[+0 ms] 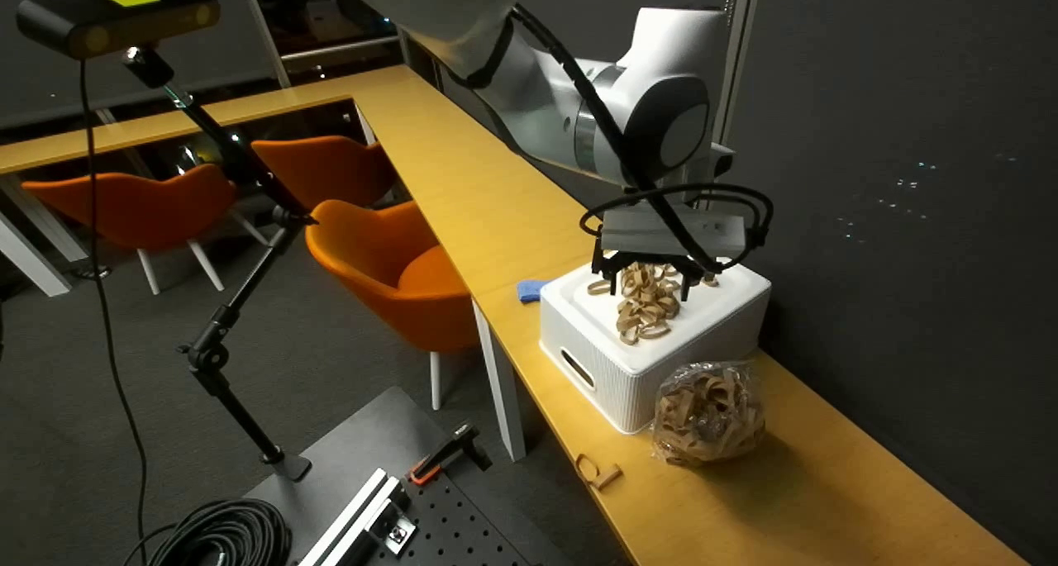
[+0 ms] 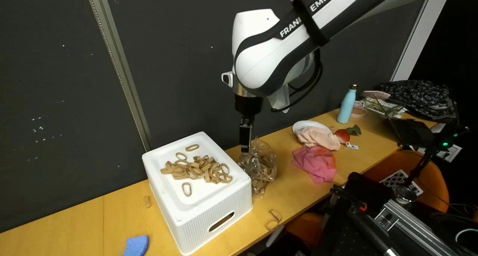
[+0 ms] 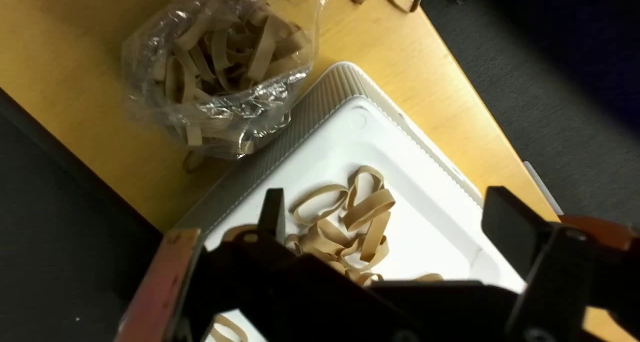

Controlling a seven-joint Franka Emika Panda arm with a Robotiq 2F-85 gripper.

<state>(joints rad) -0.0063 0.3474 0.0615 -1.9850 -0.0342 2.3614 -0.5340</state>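
Bands [image 2: 201,168] lie on the box [image 2: 201,230] beside the bag [image 2: 262,170].

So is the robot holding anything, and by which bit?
Nothing is held: the gripper is open. In the wrist view, the bands seen between its jaws lie loose on the box.

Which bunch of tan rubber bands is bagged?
The bunch in the clear plastic bag beside the white ribbed box; others lie loose on box and wooden table.

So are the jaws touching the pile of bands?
Apart: in an exterior view, the white rim of the box shows between the jaws and the bands.
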